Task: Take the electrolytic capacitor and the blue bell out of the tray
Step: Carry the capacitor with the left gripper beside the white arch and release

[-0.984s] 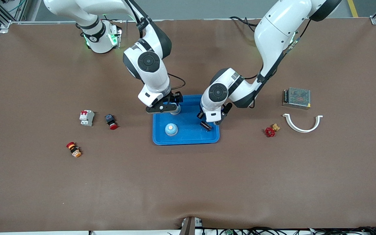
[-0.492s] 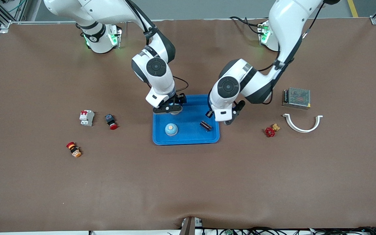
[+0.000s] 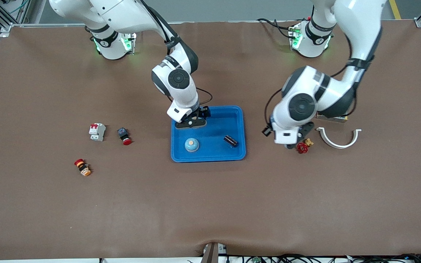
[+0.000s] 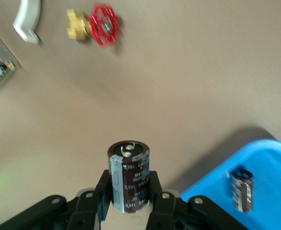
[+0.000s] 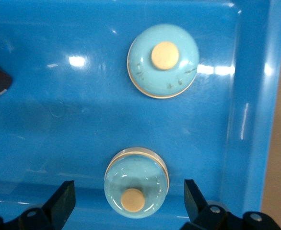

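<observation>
Only the left wrist view shows us what the left end effector has: it is clenched on an upright capacitor, over bare counter just off the tray toward the left arm's end. From the front, that load is hidden under the wrist. A second capacitor lies on its side in the tray.

The right wrist view shows us the right end effector released, its fingers spread to either side of a bell without touching it. This bell sits in the tray by its wall. In the front view the arm covers it, and we see only the second bell, nearer the camera in the same tray.

The left arm hides most of a metal box. Near it lie a red valve and a white bracket. Toward the right arm's end we see a breaker and two push-buttons, one nearer the camera. The counter is a brown mat, with cables along its edges.
</observation>
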Available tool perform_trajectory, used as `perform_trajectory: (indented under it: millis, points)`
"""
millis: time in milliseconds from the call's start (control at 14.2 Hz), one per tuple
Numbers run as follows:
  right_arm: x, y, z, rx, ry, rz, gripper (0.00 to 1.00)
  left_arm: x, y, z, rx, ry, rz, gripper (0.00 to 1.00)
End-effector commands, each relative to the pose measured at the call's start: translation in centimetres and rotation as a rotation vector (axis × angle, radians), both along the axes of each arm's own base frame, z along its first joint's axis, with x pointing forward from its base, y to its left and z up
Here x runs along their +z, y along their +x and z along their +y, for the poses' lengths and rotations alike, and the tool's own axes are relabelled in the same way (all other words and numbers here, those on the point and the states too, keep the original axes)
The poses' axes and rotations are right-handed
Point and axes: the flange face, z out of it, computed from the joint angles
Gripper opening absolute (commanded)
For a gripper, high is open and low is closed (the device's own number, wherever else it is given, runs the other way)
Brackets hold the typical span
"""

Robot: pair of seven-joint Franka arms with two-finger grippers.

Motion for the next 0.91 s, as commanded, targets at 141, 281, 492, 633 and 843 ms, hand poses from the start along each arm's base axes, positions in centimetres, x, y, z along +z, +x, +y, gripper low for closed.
perform_trajectory:
  millis: [141,281,492,633,843]
  points:
    - [-1.9,-0.5,0.3,0.011,-0.023,-0.016,1.00,0.2,1.2,7.7,-0.100,-0.033,0.029,0.00]
    - [-2.3,-0.6,0.2,0.012,-0.026,-0.013,1.00,-0.7,1.5,11.0,-0.144,-0.024,0.043,0.00]
    - [-2.9,-0.8,0.5,0.018,-0.021,-0.017,1.00,-2.4,1.5,16.5,-0.226,0.056,0.065,0.00]
    - [-3.3,-0.7,0.4,0.016,-0.025,-0.020,1.00,-3.0,1.6,20.0,-0.247,0.038,0.083,0.00]
    - [-3.3,-0.9,0.5,0.019,-0.024,-0.021,0.72,-4.6,1.1,24.8,-0.308,0.013,0.095,0.00]
